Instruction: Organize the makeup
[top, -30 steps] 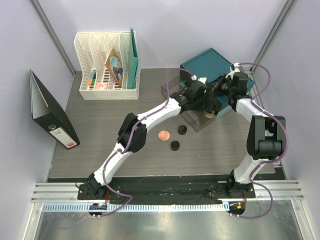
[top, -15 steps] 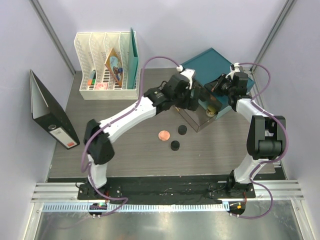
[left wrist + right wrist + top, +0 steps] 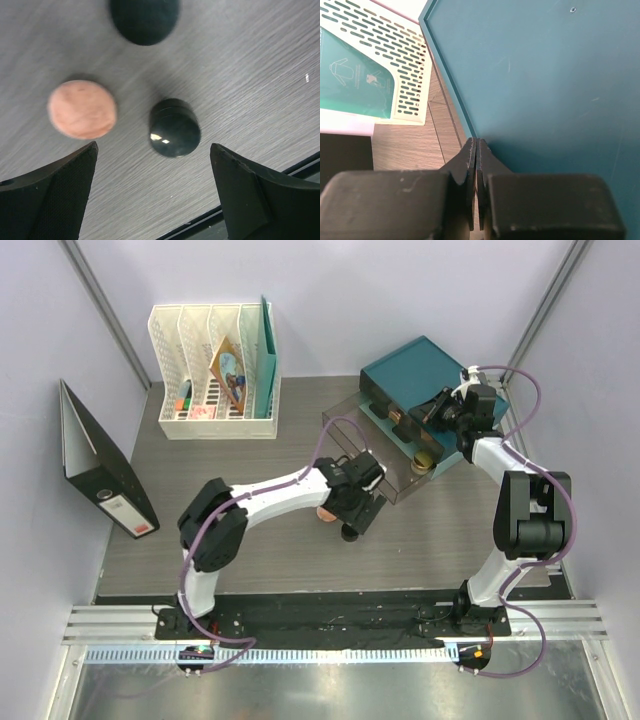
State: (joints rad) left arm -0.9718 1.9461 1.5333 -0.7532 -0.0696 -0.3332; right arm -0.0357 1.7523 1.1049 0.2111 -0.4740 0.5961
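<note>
**A:** While the left gripper [image 3: 354, 510] hangs over the table [image 3: 260, 70], how do its fingers stand?

**B:** Spread wide, with nothing held. A black pot [image 3: 175, 127] sits on the wood in the gap between them, nearer one finger than the other and touching neither.

**A:** And the makeup around it?

**B:** The coral compact [image 3: 82, 110] lies flat just past the tip of the farther finger, beside the pot but apart from it. A second black pot [image 3: 144, 20] lies farther out beyond both tips, cut off by the edge of the wrist view.

**A:** The right gripper [image 3: 475, 145]?

**B:** Its fingers are pressed together with nothing between them. Past their tips is the flat top of the teal box [image 3: 545, 75], and off to one side a white perforated file rack [image 3: 385, 60]. I cannot tell whether the tips touch the box.

**A:** Anything put away?

**B:** From above, a gold-topped piece [image 3: 423, 462] stands inside the clear organiser [image 3: 345, 422], between the two grippers and apart from both sets of fingers
</note>
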